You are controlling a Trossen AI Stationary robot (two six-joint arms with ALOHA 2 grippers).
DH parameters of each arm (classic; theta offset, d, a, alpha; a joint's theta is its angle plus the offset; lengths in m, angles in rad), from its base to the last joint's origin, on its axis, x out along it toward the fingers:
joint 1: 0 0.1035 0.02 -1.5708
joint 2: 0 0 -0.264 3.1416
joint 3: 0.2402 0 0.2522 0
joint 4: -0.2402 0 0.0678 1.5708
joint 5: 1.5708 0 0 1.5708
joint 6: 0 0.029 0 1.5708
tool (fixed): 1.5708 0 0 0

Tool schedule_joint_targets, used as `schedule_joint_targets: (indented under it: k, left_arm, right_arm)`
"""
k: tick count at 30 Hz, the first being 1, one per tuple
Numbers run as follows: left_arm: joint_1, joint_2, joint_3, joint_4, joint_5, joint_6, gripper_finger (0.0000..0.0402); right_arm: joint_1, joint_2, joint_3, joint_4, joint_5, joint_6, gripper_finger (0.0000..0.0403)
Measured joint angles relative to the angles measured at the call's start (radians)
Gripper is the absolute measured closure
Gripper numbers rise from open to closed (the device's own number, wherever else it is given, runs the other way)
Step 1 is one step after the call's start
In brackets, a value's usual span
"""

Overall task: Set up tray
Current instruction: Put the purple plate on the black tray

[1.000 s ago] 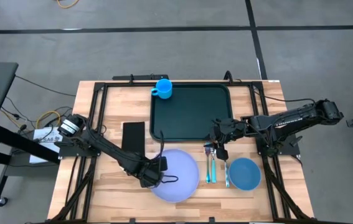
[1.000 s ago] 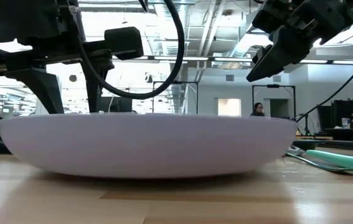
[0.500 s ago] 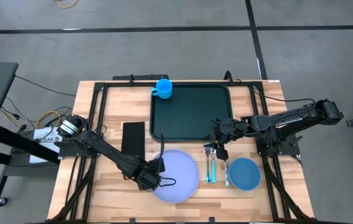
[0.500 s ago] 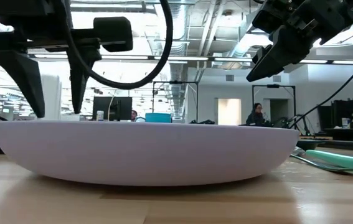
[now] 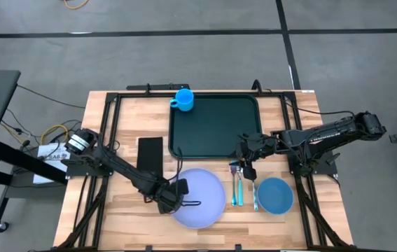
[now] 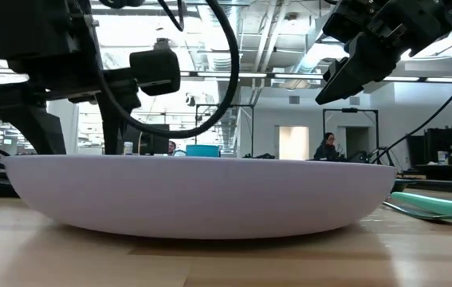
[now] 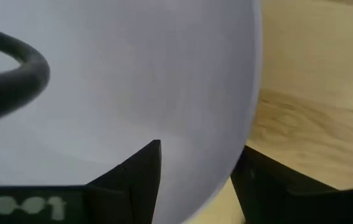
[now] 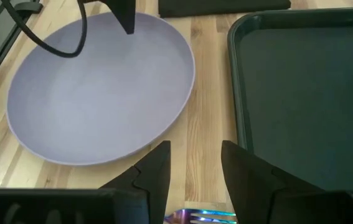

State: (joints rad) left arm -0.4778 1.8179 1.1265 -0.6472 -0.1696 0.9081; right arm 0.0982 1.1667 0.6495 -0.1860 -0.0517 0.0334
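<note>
Left gripper (image 5: 177, 189) straddles the rim of the round lavender plate (image 5: 202, 197), fingers spread. The large dark green rectangular plastic tray (image 5: 216, 126) lies just beyond it, apart.

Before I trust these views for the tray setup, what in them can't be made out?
- Low view: the plate fills the front and hides the tray; the bowl and part of the cutlery are out of frame.
- Left wrist view: only the plate rim between the left gripper fingers; whether they pinch it is unclear.
- High view: the left gripper's fingertips are too small.
- Right wrist view: the fork is cut off by the edge, behind the right gripper.
</note>
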Motion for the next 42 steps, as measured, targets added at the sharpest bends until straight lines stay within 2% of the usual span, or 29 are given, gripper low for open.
schedule_joint_targets:
  k: [8,11,26,35,42]
  left_arm:
    - [0.010,0.000,-0.013,0.018,0.017,0.023,0.0231]
    - [0.010,0.000,-0.013,0.019,0.016,0.023,0.0243]
    - [0.027,0.000,0.038,0.014,0.017,-0.157,0.0395]
    - [0.029,0.000,0.106,-0.104,0.034,-0.238,0.0400]
    - [0.019,0.000,0.123,-0.130,0.007,-0.247,0.0401]
  right_arm:
    - [0.000,0.000,0.000,0.004,0.000,-0.005,0.0269]
    - [0.000,0.000,0.000,0.005,0.000,-0.005,0.0269]
    - [0.000,0.000,0.000,0.005,0.000,-0.007,0.0269]
    - [0.000,0.000,0.000,0.005,0.000,-0.007,0.0269]
    - [0.000,0.000,0.000,0.005,0.000,-0.007,0.0269]
